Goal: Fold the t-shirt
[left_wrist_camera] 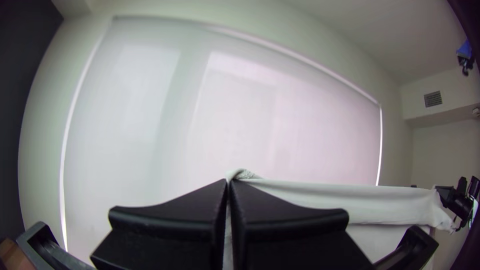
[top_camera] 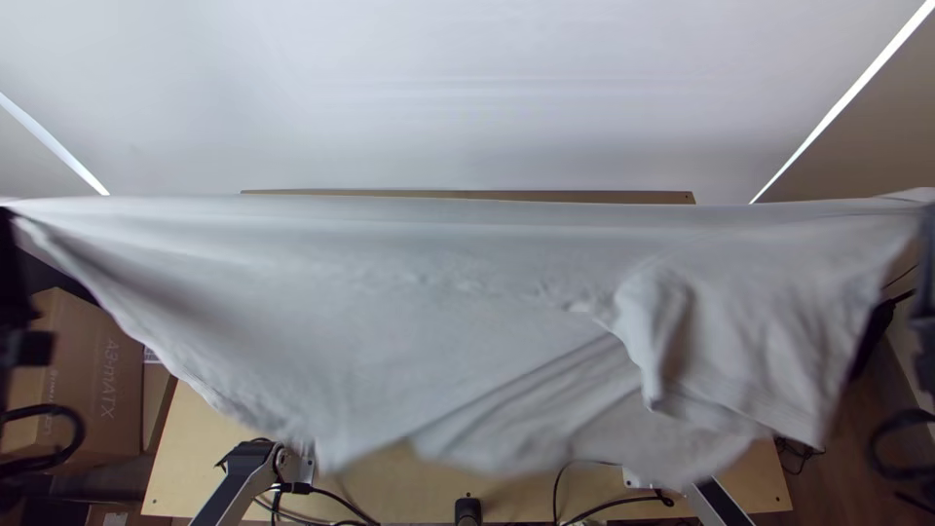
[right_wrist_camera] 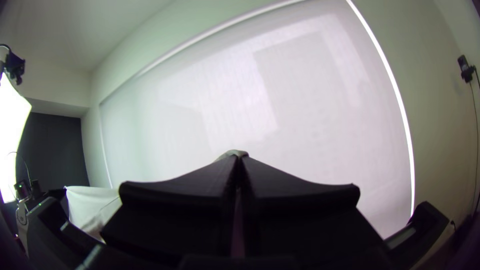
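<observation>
The light grey t-shirt (top_camera: 409,312) hangs stretched in the air between both grippers, its upper edge nearly straight, its lower part loose and wrinkled with a sleeve bunched at the right. At the far left edge, my left gripper (top_camera: 10,229) is at one upper corner; my right gripper (top_camera: 926,229) is at the opposite one. In the left wrist view, the left gripper (left_wrist_camera: 229,186) is shut on cloth, and the t-shirt (left_wrist_camera: 320,196) stretches away towards the other arm. The right wrist view has the right gripper (right_wrist_camera: 238,161) shut on a bit of the t-shirt (right_wrist_camera: 232,153).
Below the hanging cloth is the wooden table (top_camera: 195,453), with black cables (top_camera: 341,499) near the arm bases. A cardboard box (top_camera: 83,375) stands off the table's left side. Behind the table rises a pale wall panel (top_camera: 467,88).
</observation>
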{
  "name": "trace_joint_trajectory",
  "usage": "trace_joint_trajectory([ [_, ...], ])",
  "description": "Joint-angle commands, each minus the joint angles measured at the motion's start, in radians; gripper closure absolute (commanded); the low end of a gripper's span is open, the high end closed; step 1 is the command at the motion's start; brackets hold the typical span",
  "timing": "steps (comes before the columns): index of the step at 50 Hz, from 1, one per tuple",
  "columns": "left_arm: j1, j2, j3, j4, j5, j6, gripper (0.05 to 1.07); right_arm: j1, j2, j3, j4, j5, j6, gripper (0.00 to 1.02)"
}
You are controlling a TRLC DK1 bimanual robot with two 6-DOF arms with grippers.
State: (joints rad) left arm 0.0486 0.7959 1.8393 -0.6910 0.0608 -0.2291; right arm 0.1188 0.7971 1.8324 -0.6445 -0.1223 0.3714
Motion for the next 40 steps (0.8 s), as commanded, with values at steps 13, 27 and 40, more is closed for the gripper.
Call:
trace_joint_trajectory([
  [13,-0.013,-0.21,-0.75,-0.016,0.111,0.019,1.05,0.081,-0.193,-0.849,0.134,0.026,0.084,1.0],
  [27,0.002,-0.092,-1.052,0.127,0.131,0.128,1.05,0.116,-0.084,-1.125,0.247,0.029,0.093,1.0],
  [40,0.005,0.172,-1.06,0.304,0.131,0.166,1.05,0.104,0.252,-1.052,0.333,0.035,0.06,1.0],
])
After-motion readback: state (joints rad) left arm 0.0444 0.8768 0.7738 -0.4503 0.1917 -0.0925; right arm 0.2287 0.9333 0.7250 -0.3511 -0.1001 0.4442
